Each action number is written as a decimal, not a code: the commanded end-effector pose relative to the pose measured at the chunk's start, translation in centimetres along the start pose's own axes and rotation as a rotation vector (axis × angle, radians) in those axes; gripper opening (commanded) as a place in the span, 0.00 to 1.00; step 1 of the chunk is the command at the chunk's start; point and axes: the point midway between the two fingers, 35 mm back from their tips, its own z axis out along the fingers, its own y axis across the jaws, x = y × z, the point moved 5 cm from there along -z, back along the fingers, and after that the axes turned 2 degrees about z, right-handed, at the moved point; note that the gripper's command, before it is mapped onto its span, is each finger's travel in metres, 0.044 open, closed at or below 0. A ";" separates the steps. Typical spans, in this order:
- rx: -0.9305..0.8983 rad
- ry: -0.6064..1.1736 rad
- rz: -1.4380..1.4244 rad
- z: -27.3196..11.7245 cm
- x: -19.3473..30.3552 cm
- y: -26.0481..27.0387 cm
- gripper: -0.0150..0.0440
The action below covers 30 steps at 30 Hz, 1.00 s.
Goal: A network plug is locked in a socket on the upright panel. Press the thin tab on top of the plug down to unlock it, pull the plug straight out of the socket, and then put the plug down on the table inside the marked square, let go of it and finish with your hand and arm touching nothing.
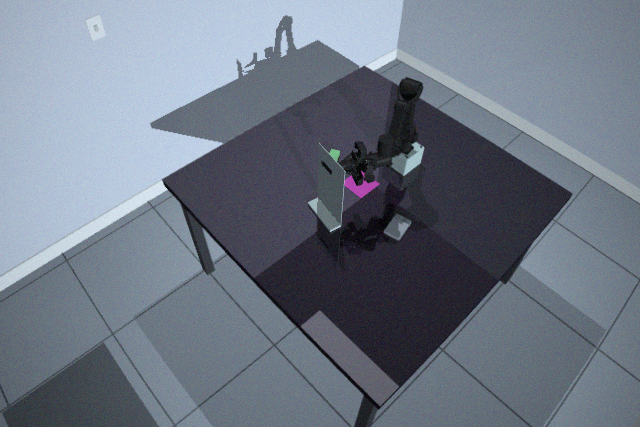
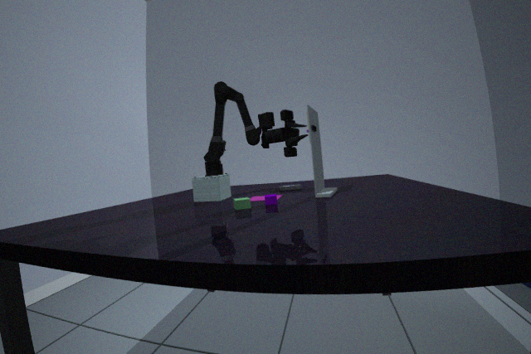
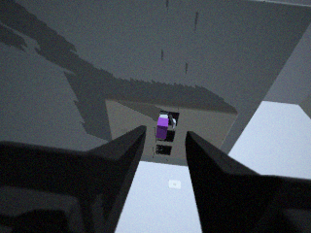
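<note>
on the tabletop point(image 1: 289, 189) point(image 2: 386, 230), the marked square point(image 1: 361, 186) point(image 2: 261, 198) lies between the arm's pedestal point(image 1: 409, 159) point(image 2: 206, 189) and the upright panel point(image 1: 331, 189) point(image 2: 317, 157), with two blocks nearby, and the plug point(image 3: 162, 128) sits in the panel!

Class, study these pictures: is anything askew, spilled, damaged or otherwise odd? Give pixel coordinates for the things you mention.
Nothing stands out. The panel point(image 1: 331, 189) point(image 2: 316, 157) stands upright, the green block point(image 1: 334, 154) point(image 2: 241, 203) and purple block point(image 2: 270, 201) rest on the table point(image 1: 232, 195) point(image 2: 386, 221), and no spill or breakage shows.

The small purple plug point(image 2: 307, 130) point(image 3: 162, 128) sits in the dark socket point(image 3: 169, 136) on the upright grey panel point(image 1: 330, 192) point(image 2: 317, 157) point(image 3: 136, 58); the magenta square point(image 1: 361, 187) point(image 2: 258, 198) lies flat on the desk point(image 1: 413, 277) point(image 2: 386, 221).
</note>
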 end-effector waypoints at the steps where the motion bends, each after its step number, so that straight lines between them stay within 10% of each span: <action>1: -0.002 -0.004 -0.006 0.9 -0.3 0.1 0.52; 30: -0.001 -0.003 -0.006 0.9 -0.2 0.1 0.25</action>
